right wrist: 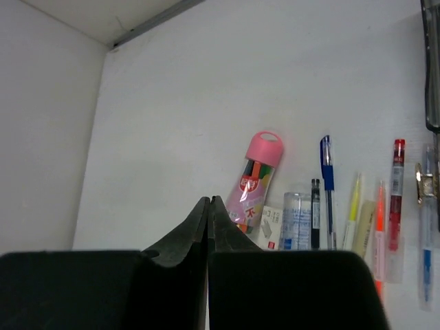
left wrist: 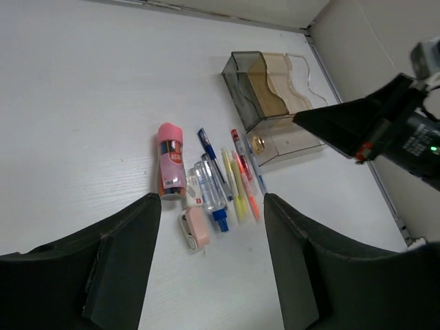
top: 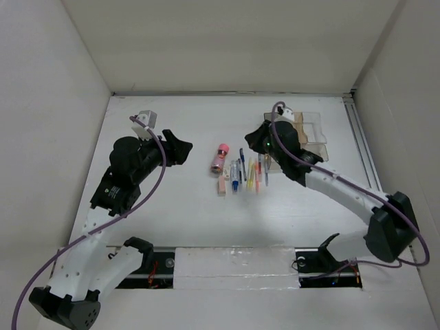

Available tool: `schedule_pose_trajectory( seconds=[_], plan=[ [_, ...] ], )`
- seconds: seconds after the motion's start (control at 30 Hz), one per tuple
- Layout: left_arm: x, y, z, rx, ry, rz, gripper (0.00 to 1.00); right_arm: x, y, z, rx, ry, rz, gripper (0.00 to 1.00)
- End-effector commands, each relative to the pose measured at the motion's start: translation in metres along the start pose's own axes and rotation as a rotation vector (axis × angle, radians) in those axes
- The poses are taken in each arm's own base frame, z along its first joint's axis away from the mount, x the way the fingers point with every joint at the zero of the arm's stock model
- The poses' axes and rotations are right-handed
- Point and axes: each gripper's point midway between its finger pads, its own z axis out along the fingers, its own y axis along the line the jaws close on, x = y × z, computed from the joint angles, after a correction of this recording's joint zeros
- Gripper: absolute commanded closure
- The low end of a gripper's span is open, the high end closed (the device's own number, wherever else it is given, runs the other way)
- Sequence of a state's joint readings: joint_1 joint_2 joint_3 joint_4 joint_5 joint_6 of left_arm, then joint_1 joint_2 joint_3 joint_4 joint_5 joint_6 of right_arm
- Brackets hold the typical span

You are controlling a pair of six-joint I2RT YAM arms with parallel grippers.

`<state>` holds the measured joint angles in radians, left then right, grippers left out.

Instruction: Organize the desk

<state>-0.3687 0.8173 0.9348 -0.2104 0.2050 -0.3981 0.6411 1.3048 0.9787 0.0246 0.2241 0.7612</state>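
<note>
Left claw gapes wide, empty, above the desk; right claw is pressed closed, empty.

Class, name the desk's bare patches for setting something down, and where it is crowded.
Bare desk: between back wall and pens; between pens and arm bases. Crowded: pink tube through pens to tray.
</note>
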Motion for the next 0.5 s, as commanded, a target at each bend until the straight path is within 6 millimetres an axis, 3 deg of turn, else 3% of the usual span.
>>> schedule_pose_trajectory(
  seconds=[0.0,0.03,0.07,0.1,0.13,0.17,0.2,0.23,0.33,0.37,0.43,0.47],
  plan=[
    [-0.028,-0.006,-0.006,0.005,-0.103,0.029,0.42,0.003,0.025,0.035,-0.027,0.006,0.003,1.00],
    [-0.031,-0.006,-0.006,0.004,-0.114,0.036,0.42,0.013,0.026,0.042,-0.009,0.034,-0.013,0.97],
    [-0.033,-0.006,-0.006,0.002,-0.120,0.038,0.42,0.016,0.024,0.051,0.011,0.045,-0.024,0.76],
    [-0.033,-0.003,-0.005,-0.011,-0.125,0.039,0.44,0.015,0.037,0.059,0.002,0.046,-0.027,0.64],
    [-0.031,0.000,-0.003,-0.023,-0.124,0.038,0.46,0.039,0.022,0.071,0.071,0.100,-0.056,0.53],
    [-0.032,0.005,-0.003,-0.049,-0.137,0.036,0.47,0.043,0.018,0.078,0.093,0.109,-0.067,0.39],
    [-0.026,0.011,0.000,-0.066,-0.125,0.034,0.49,0.045,0.025,0.083,0.089,0.114,-0.074,0.35],
    [-0.021,0.013,0.002,-0.070,-0.113,0.034,0.49,0.061,0.011,0.093,0.133,0.147,-0.091,0.34],
    [-0.018,0.021,0.003,-0.089,-0.104,0.032,0.50,0.070,0.006,0.107,0.172,0.173,-0.100,0.34],
    [-0.019,0.021,0.003,-0.089,-0.105,0.034,0.50,0.082,-0.002,0.115,0.196,0.201,-0.112,0.34],
    [-0.022,0.020,0.001,-0.086,-0.117,0.040,0.49,0.082,-0.001,0.123,0.212,0.210,-0.115,0.35],
    [-0.022,0.020,0.000,-0.087,-0.120,0.040,0.49,0.093,-0.010,0.130,0.240,0.226,-0.126,0.36]
  ],
)
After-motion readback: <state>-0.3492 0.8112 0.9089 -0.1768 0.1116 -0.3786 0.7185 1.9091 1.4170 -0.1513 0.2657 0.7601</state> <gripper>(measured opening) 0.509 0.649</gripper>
